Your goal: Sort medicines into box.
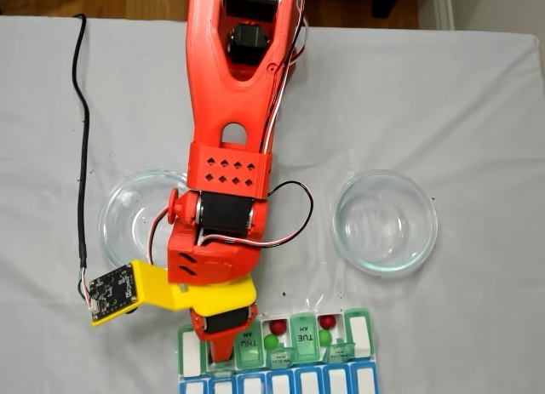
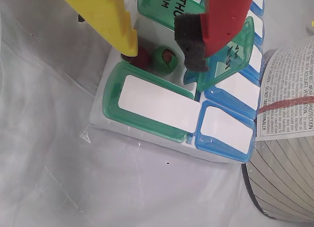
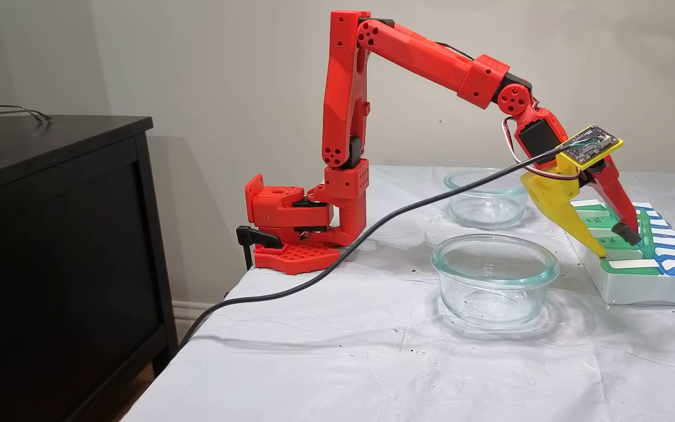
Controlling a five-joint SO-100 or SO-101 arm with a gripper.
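Note:
The box (image 2: 157, 104) is a pill organizer with green and blue lids; in a fixed view it lies at the table's near edge (image 1: 362, 330). My gripper (image 2: 164, 55) hangs open over an uncovered compartment, yellow finger on the left and red padded finger on the right. A red medicine (image 2: 142, 58) and a green medicine (image 2: 164, 61) lie in that compartment between the fingers, the red one against the yellow tip. Two more compartments each hold a red ball (image 1: 278, 326) (image 1: 327, 322) and a green ball (image 1: 271, 342) (image 1: 325, 337). From the side, the gripper (image 3: 614, 246) dips into the box (image 3: 636, 287).
Two clear glass bowls flank the arm, one on the left (image 1: 128, 232) and one on the right (image 1: 385, 221). A black cable (image 1: 83, 139) runs along the left of the white cloth. A labelled cylindrical container (image 2: 284, 114) stands just beside the box.

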